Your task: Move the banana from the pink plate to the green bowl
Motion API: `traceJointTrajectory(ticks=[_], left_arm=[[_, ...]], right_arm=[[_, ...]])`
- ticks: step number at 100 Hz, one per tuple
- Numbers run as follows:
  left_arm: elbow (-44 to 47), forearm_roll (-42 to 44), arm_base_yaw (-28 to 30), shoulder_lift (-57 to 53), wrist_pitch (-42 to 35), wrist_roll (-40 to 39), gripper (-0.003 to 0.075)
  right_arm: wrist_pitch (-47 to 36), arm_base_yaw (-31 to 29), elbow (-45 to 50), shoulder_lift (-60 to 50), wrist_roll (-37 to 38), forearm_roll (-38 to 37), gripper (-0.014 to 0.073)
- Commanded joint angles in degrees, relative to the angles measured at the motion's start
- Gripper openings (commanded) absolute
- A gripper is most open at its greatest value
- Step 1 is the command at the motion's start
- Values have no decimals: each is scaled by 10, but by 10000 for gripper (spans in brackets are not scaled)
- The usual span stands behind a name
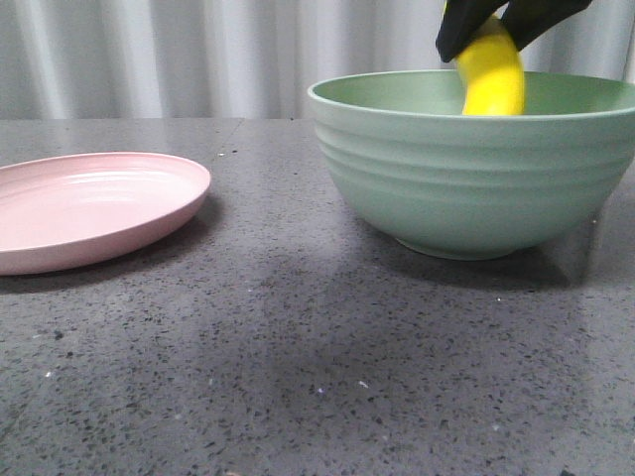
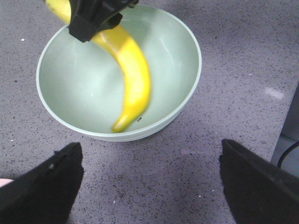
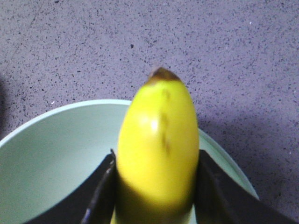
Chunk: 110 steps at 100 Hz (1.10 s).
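Note:
The yellow banana (image 1: 491, 74) hangs over the pale green ridged bowl (image 1: 476, 178), its lower end below the rim. My right gripper (image 1: 486, 28) is shut on its upper part. In the right wrist view the banana (image 3: 159, 140) fills the gap between the black fingers, dark tip pointing away, with the bowl (image 3: 46, 158) beneath. The left wrist view shows the banana (image 2: 133, 79) curving down into the bowl (image 2: 70, 88) from the right gripper (image 2: 96, 18). My left gripper (image 2: 149, 149) stands open over bare table beside the bowl. The pink plate (image 1: 89, 208) lies empty at the left.
The table is dark grey speckled stone (image 1: 298, 367). A pale curtain (image 1: 198, 59) closes off the back. A grey edge with a black cable (image 2: 289, 149) shows at the side of the left wrist view.

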Motion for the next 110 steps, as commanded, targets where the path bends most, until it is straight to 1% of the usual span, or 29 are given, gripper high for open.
traceJointTrajectory(ticks=[1, 19, 32, 49, 65, 70, 77, 84, 85, 91, 92, 96, 98, 103, 105, 110], left_arm=[[-20, -3, -3, -15, -38, -3, 556], [-20, -3, -3, -15, -38, -3, 556], [-20, -3, -3, -15, -38, -3, 556], [-20, -3, -3, -15, -38, -3, 555], [-20, -3, -3, -15, -38, -3, 552], [-20, -3, -3, -15, -38, -3, 538], [-20, -4, -3, -15, -38, -3, 482], [-20, -5, -3, -15, -35, -3, 384], [-20, -4, -3, -15, -34, -3, 361], [-20, -6, -3, -15, -32, -3, 254], [-20, -7, -3, -15, -31, -3, 226], [-20, -8, -3, -15, -31, -3, 141], [-20, -8, -3, -15, -31, -3, 113], [-20, -10, -3, -15, -29, -3, 4], [-20, -12, -3, -15, -29, -3, -22], [-20, -19, -3, -15, -29, -3, -20]], right_arm=[[-28, -4, -20, -20, -5, -6, 283], [-28, -4, -20, -20, -5, -7, 283], [-28, -4, -21, -27, -5, -23, 283], [-28, -4, -22, -54, -5, -62, 286], [-14, -4, -22, -85, -5, -64, 304], [-1, -4, -22, -96, -5, -64, 304], [24, -4, -22, -112, -5, -64, 298], [55, -4, -22, -129, -5, -64, 268], [55, -4, -22, -129, -5, -64, 268], [82, -4, -22, -143, -5, -64, 209], [85, -4, -22, -144, -5, -64, 200], [102, -4, -22, -154, -5, -64, 148], [110, -4, -22, -158, -5, -64, 120], [128, -4, -22, -168, -5, -64, 55], [136, -4, -22, -172, -5, -64, 29], [151, -4, -22, -182, -5, -64, -25]])
